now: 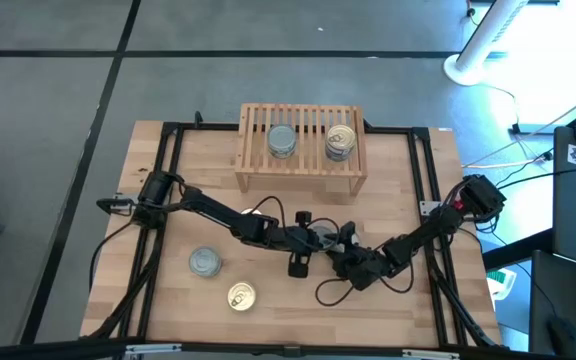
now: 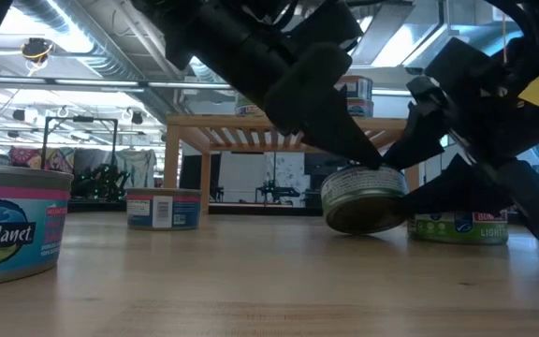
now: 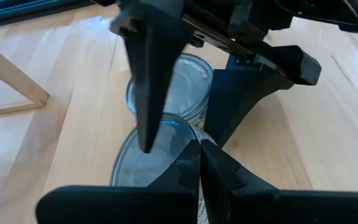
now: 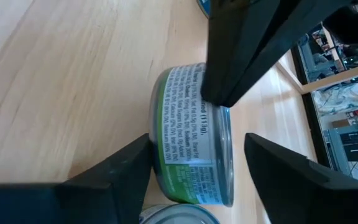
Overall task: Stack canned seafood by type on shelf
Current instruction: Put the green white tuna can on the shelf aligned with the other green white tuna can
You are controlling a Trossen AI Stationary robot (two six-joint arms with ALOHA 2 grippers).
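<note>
1. Both claws meet mid-table from above: left claw (image 1: 320,243) clenched empty, right claw (image 1: 345,262) spread; three tins already sit on the shelf (image 1: 251,170).
2. Level view: a tilted tin (image 2: 363,198) is propped by the left fingers, apparently for the grab.
3. Right wrist: spread fingers (image 4: 114,174) straddle that tin, not yet gripping.
</note>
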